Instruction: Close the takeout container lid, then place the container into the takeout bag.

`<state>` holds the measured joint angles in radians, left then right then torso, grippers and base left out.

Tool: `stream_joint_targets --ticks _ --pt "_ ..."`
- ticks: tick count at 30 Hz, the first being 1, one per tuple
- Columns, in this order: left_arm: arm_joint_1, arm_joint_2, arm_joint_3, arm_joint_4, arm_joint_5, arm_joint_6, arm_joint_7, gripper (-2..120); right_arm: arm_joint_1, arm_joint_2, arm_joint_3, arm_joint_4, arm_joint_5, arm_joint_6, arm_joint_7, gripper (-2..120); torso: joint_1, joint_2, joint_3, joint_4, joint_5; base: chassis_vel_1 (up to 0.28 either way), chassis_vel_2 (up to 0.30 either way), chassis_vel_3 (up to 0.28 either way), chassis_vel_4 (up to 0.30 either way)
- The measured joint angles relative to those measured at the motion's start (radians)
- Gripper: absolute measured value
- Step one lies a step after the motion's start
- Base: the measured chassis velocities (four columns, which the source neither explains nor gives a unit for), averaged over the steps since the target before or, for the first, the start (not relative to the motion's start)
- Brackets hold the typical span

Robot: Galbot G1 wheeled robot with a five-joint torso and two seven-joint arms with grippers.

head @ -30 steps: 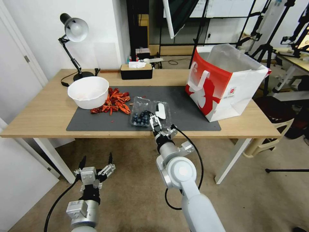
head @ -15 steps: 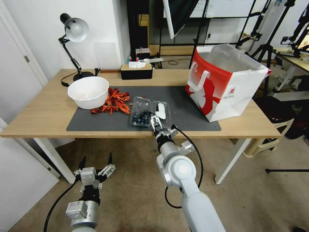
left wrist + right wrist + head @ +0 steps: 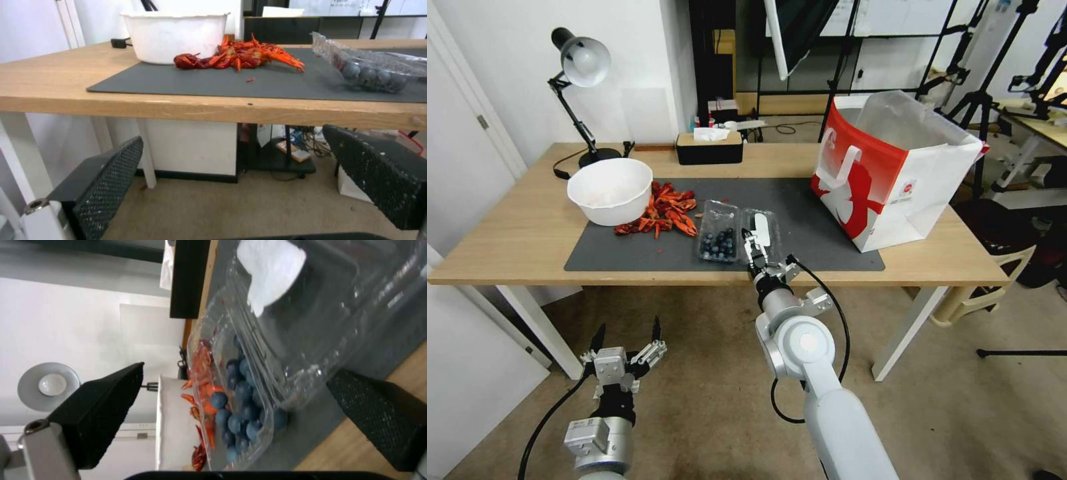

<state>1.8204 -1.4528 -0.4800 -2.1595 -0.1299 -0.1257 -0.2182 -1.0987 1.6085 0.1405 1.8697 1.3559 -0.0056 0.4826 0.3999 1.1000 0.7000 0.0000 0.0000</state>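
Clear clamshell of blueberries lying open, red-and-white bag standing open to its right.

The small clear plastic hinged takeout container (image 3: 719, 240) sits on the dark grey mat near the table's front edge, its tray half holding a cluster of dark blueberries (image 3: 238, 396). Its clear plastic lid (image 3: 762, 233), marked with a white label (image 3: 270, 269), is folded out flat on the mat just right of the tray, still joined along the hinge. Well apart, toward the table's right end, the large boxy red-and-white takeout bag (image 3: 894, 180) stands upright with its mouth open, a white loop handle hanging on the red side and a translucent liner rising above the rim.
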Motion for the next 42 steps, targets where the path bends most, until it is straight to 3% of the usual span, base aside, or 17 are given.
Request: stream_joint_targets --ticks 15,19,21,22,25,26,32,34,39,42 --pt "0.005 -0.002 -0.002 -0.003 0.001 -0.002 -0.001 100 0.01 0.0 -0.01 -0.006 -0.109 0.004 -0.023 100 0.0 0.0 0.0 0.0 0.0 0.0 0.0 0.0 0.0" --pt "0.008 -0.004 -0.002 -0.007 0.003 -0.003 -0.001 100 0.008 -0.002 -0.03 -0.011 -0.256 0.015 -0.058 100 0.0 0.0 0.0 0.0 0.0 0.0 0.0 0.0 0.0" --pt "0.012 -0.007 -0.002 -0.009 0.005 -0.005 -0.001 100 0.005 -0.015 -0.056 -0.021 -0.457 0.027 -0.103 100 0.0 0.0 0.0 0.0 0.0 0.0 0.0 0.0 0.0" --pt "0.012 -0.007 -0.002 -0.009 0.005 -0.005 -0.001 100 0.005 -0.015 -0.056 -0.021 -0.457 0.027 -0.103 100 0.0 0.0 0.0 0.0 0.0 0.0 0.0 0.0 0.0" --pt "0.021 -0.012 -0.002 -0.01 0.014 -0.015 -0.002 100 0.039 -0.047 -0.07 -0.08 -0.803 0.053 -0.221 100 0.0 0.0 0.0 0.0 0.0 0.0 0.0 0.0 0.0" --pt "0.024 -0.013 -0.002 -0.014 0.015 -0.016 -0.003 100 0.056 -0.059 -0.07 -0.097 -0.849 0.06 -0.253 100 0.0 0.0 0.0 0.0 0.0001 0.0 0.0 0.0 0.0" --pt "0.031 -0.015 -0.002 -0.016 0.016 -0.019 -0.004 100 0.094 -0.112 -0.069 -0.104 -0.797 0.015 -0.38 100 0.0 0.0 0.0 0.0 0.0 0.0 0.0 0.0 0.0" --pt "0.031 -0.022 0.004 -0.011 0.023 -0.022 -0.005 100 0.127 -0.154 -0.062 -0.106 -0.702 -0.05 -0.485 100 0.0 0.0 0.0 -0.0001 0.0001 0.0 0.0 0.0 0.0" --pt "0.031 -0.028 0.012 -0.009 0.03 -0.023 -0.007 100 0.164 -0.184 -0.061 -0.133 -0.619 -0.11 -0.572 100 0.0 0.0 0.0 -0.0001 0.0002 0.0 0.0 0.0 0.0" --pt "0.034 -0.031 0.014 -0.008 0.034 -0.023 -0.007 100 0.217 -0.198 -0.071 -0.165 -0.497 -0.186 -0.598 100 0.0 0.0 0.0 0.0 0.0001 0.0 0.0 0.0 0.0"
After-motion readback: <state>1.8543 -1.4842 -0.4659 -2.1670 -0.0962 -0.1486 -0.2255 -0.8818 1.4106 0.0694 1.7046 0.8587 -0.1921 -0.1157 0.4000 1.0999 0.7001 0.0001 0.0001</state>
